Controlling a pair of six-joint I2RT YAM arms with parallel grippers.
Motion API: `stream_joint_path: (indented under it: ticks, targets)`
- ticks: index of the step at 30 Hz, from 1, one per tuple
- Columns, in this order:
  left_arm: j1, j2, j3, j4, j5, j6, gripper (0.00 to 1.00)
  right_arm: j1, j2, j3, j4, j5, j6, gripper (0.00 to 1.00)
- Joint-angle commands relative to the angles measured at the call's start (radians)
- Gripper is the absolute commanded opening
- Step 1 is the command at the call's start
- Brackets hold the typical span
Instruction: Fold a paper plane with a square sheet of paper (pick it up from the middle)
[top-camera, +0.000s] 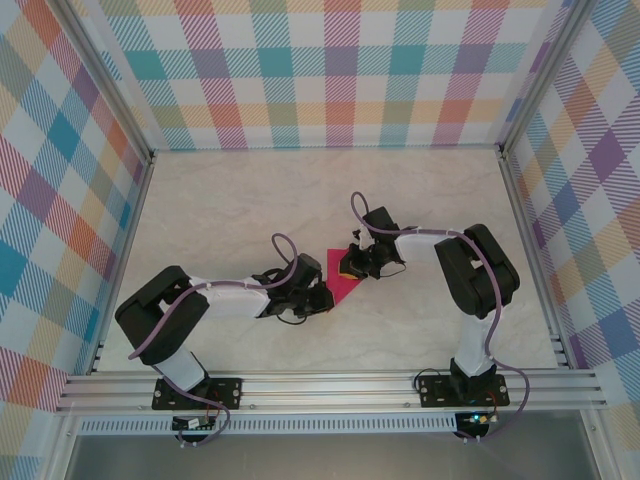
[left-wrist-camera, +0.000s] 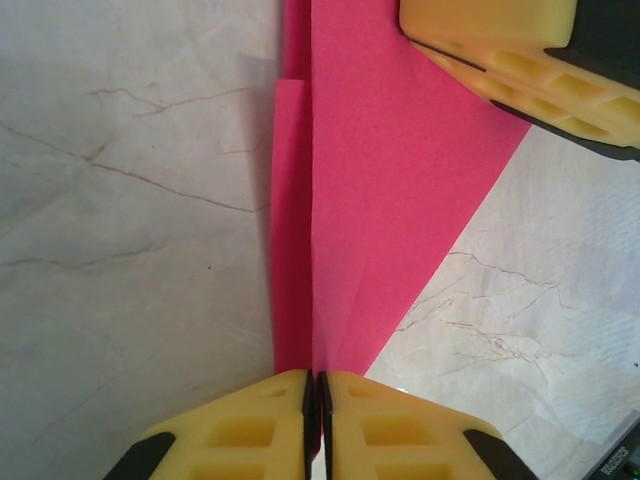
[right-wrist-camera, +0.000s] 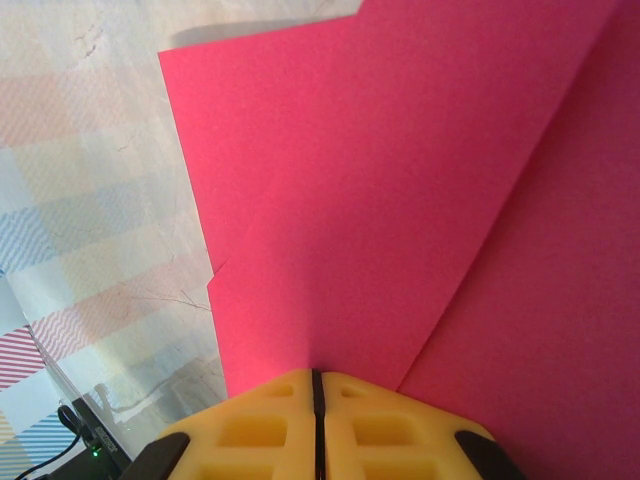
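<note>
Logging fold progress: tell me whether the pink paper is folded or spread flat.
Folded. In both wrist views the pink paper shows overlapping layers meeting at straight crease edges.

Top view: we look from above and behind arm bases (top-camera: 197, 392), down and forward over whole bench (top-camera: 220, 200); far out, both arms in frame. Left wrist view: we sit right behind left tool (left-wrist-camera: 317, 400), facing along its fingers down onto bench, very near. Right wrist view: same, behind right tool (right-wrist-camera: 317, 400), very near, aimed at pink paper (right-wrist-camera: 400, 200). All three views share that paper; left wrist view also catches right tool's fingers at upper right.
</note>
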Motion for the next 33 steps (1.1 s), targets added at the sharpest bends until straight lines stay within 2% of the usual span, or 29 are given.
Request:
stream_joint_path:
  ticks: [1, 27, 30, 33]
  targets:
    - [-0.03, 0.007, -0.022, -0.029, 0.009, -0.024, 0.16, 0.009, 0.084, -0.024, -0.071, 0.126, 0.0, 0.08]
    - [-0.061, -0.027, -0.039, -0.052, 0.012, -0.073, 0.12, 0.01, 0.093, -0.03, -0.069, 0.133, 0.0, 0.08]
    - [-0.061, -0.027, -0.038, -0.051, 0.021, -0.073, 0.13, 0.009, 0.093, -0.03, -0.069, 0.134, 0.001, 0.08]
    - [-0.061, -0.058, -0.023, -0.091, 0.0, -0.054, 0.19, 0.009, 0.093, -0.03, -0.07, 0.135, 0.002, 0.08]
